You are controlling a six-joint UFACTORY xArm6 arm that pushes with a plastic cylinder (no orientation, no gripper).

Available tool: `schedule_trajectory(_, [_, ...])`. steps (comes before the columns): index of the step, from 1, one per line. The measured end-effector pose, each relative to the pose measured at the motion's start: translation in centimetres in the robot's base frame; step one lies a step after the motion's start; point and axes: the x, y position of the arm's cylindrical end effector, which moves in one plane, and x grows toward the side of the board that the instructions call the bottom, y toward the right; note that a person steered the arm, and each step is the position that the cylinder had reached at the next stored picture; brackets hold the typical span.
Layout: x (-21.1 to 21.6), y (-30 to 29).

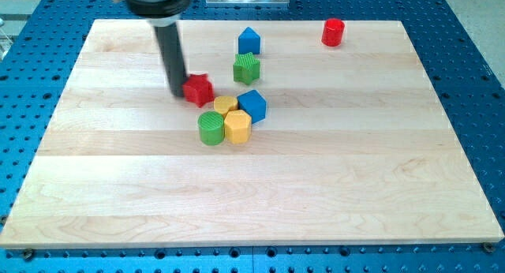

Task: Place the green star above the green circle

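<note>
The green star (247, 68) lies upper middle of the wooden board, just below a blue house-shaped block (249, 41). The green circle (211, 128) lies lower, near the board's middle, touching a yellow hexagon (237, 126). The star is up and to the right of the circle. My tip (177, 92) is at the left side of a red star (199, 89), touching or nearly touching it, left of the green star and above-left of the green circle.
A second yellow block (226, 105) and a blue cube (252, 106) sit between the green star and green circle. A red cylinder (334, 32) stands at the top right. The board (379, 186) lies on a blue perforated table.
</note>
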Motion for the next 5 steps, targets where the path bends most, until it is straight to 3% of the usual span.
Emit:
schedule_trajectory(3, [-0.2,2.7])
schedule_trajectory(4, [-4.0,0.4])
schedule_trajectory(5, [-8.1,3.7])
